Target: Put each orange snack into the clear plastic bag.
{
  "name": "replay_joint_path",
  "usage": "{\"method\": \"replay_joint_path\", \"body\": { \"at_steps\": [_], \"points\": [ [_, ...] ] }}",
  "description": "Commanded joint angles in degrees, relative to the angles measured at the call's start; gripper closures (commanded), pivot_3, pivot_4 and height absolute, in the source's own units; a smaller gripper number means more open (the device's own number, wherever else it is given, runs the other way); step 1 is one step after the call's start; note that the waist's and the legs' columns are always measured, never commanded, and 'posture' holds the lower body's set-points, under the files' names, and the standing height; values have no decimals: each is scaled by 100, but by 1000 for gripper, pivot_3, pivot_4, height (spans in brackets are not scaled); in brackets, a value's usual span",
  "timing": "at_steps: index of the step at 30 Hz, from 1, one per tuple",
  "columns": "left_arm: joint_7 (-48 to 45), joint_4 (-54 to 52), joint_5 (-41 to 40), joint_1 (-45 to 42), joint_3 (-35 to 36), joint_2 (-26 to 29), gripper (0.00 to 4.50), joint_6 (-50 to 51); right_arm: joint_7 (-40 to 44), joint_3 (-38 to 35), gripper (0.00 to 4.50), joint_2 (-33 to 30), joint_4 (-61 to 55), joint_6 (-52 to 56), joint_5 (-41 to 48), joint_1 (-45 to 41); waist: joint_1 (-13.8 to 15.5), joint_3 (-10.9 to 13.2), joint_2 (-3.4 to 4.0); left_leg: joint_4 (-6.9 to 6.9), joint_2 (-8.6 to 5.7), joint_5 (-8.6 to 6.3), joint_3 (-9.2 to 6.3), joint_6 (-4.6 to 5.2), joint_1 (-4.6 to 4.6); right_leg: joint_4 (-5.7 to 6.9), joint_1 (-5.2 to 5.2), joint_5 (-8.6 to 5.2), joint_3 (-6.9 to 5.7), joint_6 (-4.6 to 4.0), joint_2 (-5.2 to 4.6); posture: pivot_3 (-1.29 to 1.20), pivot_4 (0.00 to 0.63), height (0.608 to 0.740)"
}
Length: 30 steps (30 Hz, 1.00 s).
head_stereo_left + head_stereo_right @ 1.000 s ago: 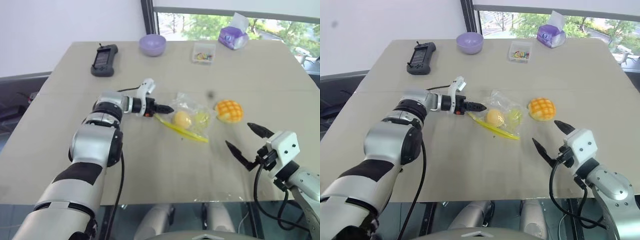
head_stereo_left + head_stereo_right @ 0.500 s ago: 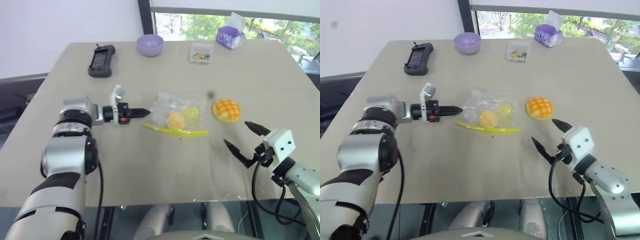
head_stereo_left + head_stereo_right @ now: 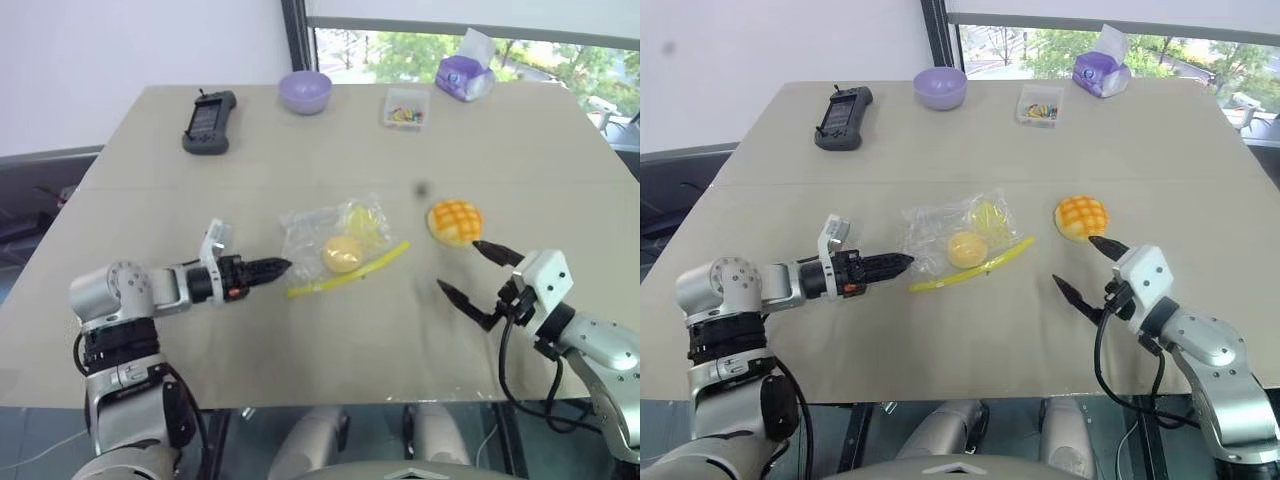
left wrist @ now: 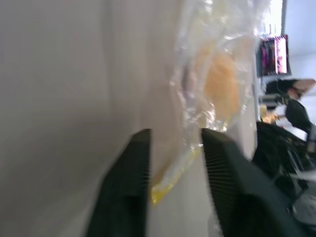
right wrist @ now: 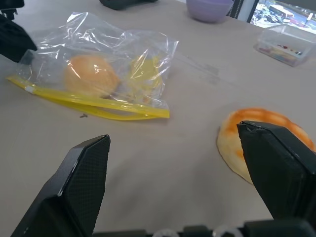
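Note:
The clear plastic bag lies mid-table, its yellow zip strip slanting along the near side. Inside it sit two orange snacks, one orange and one paler yellow. A third orange snack, with a criss-cross top, rests on the table to the right of the bag. My left gripper points level at the bag's left edge. It is open, and the bag's corner lies in the gap between its fingers. My right gripper stands wide open just in front of the criss-cross snack, not touching it.
Along the table's far edge stand a black handheld device, a purple bowl, a small clear box of colourful bits and a purple tissue pack. The table's near edge runs well nearer to me than both grippers.
My left arm has drawn back toward the near left. The bag came along and turned, so its zip strip now slants. The right gripper has edged toward the criss-cross snack.

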Motion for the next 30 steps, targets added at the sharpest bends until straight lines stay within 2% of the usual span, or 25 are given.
{"method": "replay_joint_path", "body": {
  "at_steps": [1, 6, 9, 12, 13, 16, 21, 26, 30],
  "points": [
    [403, 168, -182, -189, 292, -178, 2001, 15, -42, -7, 0, 3, -110, -49, 19, -65, 1, 0, 0, 0, 0, 0, 4, 0, 0, -1, 0, 0, 2, 0, 0, 0, 150, 740],
    [697, 412, -258, -306, 130, -703, 2001, -111, -149, 34, 0, 13, -220, 14, -23, -21, 32, -3, -3, -1, -1, 0, 11, 0, 1, -4, 0, 2, 6, 4, -2, 0, 150, 740],
    [741, 331, -388, -304, -84, -839, 2001, -132, -194, 46, 0, 18, -247, 6, -49, 5, 63, -5, -3, -1, -1, 0, 13, 0, 1, -3, 0, 2, 8, 4, -2, 0, 150, 740],
    [902, 454, -446, -476, 29, -947, 2921, -136, -252, 77, 0, -2, -234, -95, -210, 29, 97, -7, -3, -1, -1, 0, 17, 0, 2, -3, 0, 3, 12, 6, -2, 0, 150, 740],
    [934, 490, -543, -527, 109, -957, 3525, -67, -283, 97, 0, -14, -221, -142, -302, 27, 102, -9, -2, -1, -1, 0, 18, 0, 2, -3, 0, 4, 12, 7, -2, 0, 150, 740],
    [1061, 735, -1043, -648, 296, -897, 4397, 15, -435, 306, 0, -18, -73, -430, -794, -58, 100, -10, -1, -1, 0, 0, 18, 0, 3, -1, -1, 4, 13, 7, -1, 0, 150, 740],
    [1970, 1402, -2450, -1099, 582, -814, 4397, 15, -836, 1072, 0, 21, 675, -1055, -2062, -598, 87, -11, -6, 0, -1, 0, 21, 0, 3, -1, -5, 5, 16, 9, 1, 0, 150, 740],
    [3377, 1940, -3949, -1472, 740, -834, 4397, 15, -1274, 1764, 0, 350, 1871, -1434, -2998, -1583, 59, -15, -14, 8, 1, 0, 25, 0, -1, 3, -12, 10, 23, 8, 2, 0, 150, 740],
    [4262, 2152, -4730, -1495, 788, -851, 4397, 15, -1510, 2311, 0, 820, 2653, -1435, -3590, -2419, -79, -19, -23, 6, 0, 0, 32, 0, -4, -2, -20, 10, 37, 9, 1, 0, 150, 740]
  ]
}}
